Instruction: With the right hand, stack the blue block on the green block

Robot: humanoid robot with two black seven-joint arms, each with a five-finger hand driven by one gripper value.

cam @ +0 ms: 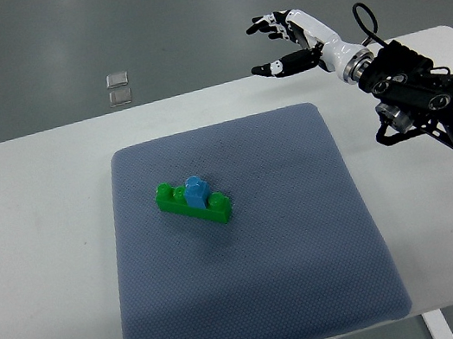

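On the left-centre of the mat: blue block, seated atop green block, roughly at the middle of its length, green studs showing on either side. Green block long and narrow, lying diagonally, one end up-left, the other down-right. Beneath both, a grey-blue padded mat, covering most of a white table (bare margins left, right and along the far edge). Well apart from the blocks, up at the far right past the mat's corner: right hand, white and black, fingers spread and relaxed, grasping nothing, raised over the table's far edge. Behind it, black forearm running to the right edge of the view. Beyond the table, on the grey floor, two small clear squares, one just behind the other.
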